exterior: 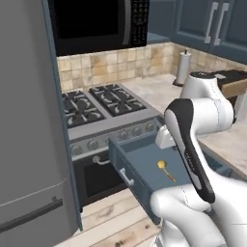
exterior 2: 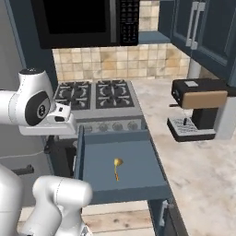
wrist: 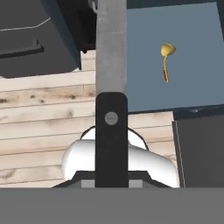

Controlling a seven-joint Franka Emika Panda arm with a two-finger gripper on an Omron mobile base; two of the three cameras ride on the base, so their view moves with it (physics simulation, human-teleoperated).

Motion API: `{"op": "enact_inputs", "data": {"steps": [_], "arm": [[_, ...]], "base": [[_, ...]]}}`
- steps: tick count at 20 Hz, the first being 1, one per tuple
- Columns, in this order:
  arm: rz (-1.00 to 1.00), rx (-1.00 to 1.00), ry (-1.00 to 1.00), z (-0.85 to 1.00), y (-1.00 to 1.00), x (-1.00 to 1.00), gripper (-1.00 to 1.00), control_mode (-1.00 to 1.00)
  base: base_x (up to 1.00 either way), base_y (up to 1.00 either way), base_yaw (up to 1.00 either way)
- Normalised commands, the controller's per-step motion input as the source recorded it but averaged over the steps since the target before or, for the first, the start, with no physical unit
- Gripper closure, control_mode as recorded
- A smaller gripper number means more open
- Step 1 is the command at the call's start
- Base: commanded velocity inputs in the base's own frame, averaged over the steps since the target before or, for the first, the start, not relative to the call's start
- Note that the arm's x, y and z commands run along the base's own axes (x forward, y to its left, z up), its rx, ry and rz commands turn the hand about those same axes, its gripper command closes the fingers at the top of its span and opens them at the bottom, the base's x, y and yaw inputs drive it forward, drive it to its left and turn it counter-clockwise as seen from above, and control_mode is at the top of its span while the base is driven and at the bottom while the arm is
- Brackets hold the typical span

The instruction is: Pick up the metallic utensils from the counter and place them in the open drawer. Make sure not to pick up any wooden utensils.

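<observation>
Rose left of the open drawer [exterior 2: 120,192] as a white arm, in the right base view. Folded at the elbow, with the upper joint high and the forearm reaching level towards the drawer's front panel. Ended in the gripper [exterior 2: 63,119], just beside that panel and above its rim, facing downward.

Kept the jaws nearly shut in the hand view. Appeared to pinch the black-handled utensil [wrist: 111,124] by its dark handle, with the flat grey blade running straight out from the hand along the drawer's left edge, above the wooden floor. Showed no clear sight of the fingertips themselves.

Lay further right, inside the drawer on its slate-blue floor: the golden spoon [exterior 2: 116,167], near the middle, round bowl towards the back and handle towards the near side wall, apart from every wall.

Stretched right of the drawer as the counter [exterior 2: 203,177], pale and marbled, with a coffee machine [exterior 2: 200,108] towards the back, well apart from the drawer.
</observation>
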Motion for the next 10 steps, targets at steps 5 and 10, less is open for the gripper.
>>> {"op": "enact_inputs", "data": {"steps": [5, 10], "arm": [[0.00, 0.00, 0.00, 0.00, 0.00, 0.00, 1.00, 1.00], [0.00, 0.00, 0.00, 0.00, 0.00, 0.00, 1.00, 1.00]], "base": [[0.45, -0.57, 0.38], [0.19, -0.71, 0.22]]}}
